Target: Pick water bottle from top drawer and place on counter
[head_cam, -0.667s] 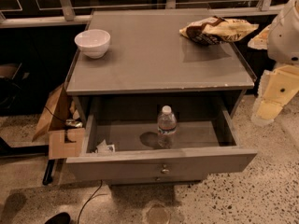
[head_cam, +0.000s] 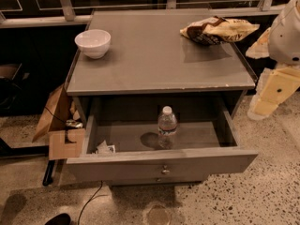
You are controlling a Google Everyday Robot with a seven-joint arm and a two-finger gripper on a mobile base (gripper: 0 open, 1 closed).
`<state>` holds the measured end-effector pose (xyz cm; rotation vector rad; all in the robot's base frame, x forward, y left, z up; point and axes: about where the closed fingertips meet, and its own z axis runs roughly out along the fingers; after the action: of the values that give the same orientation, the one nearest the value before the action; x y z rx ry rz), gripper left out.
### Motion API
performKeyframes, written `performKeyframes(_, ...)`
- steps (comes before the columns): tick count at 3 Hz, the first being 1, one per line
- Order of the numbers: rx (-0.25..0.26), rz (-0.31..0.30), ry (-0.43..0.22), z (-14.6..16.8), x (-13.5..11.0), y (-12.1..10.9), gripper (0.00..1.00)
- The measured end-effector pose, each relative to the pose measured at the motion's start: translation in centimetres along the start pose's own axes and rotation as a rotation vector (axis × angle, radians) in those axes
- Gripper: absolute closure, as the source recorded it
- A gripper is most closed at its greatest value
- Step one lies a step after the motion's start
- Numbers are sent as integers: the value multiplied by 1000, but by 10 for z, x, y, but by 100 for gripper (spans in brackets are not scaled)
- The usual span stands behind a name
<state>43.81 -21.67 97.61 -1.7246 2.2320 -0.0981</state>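
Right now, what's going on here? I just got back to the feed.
Nothing is being handled at the moment. The water bottle stands upright in the open top drawer, with nothing touching it. The robot's tool is off to the right of the drawer, well apart from the bottle. The counter holds a white bowl on its left and a snack bag at its back right.

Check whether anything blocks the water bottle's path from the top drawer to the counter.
Nothing visible does. The water bottle stands upright in the open top drawer. On the counter, a bowl sits far left, a snack bag far right. The gripper hangs right of the counter.
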Motion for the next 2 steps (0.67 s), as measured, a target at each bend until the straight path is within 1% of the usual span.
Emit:
performKeyframes(1,11,35,-39,12,4,0,42)
performKeyframes(2,24,88,-108,35,8,1,66)
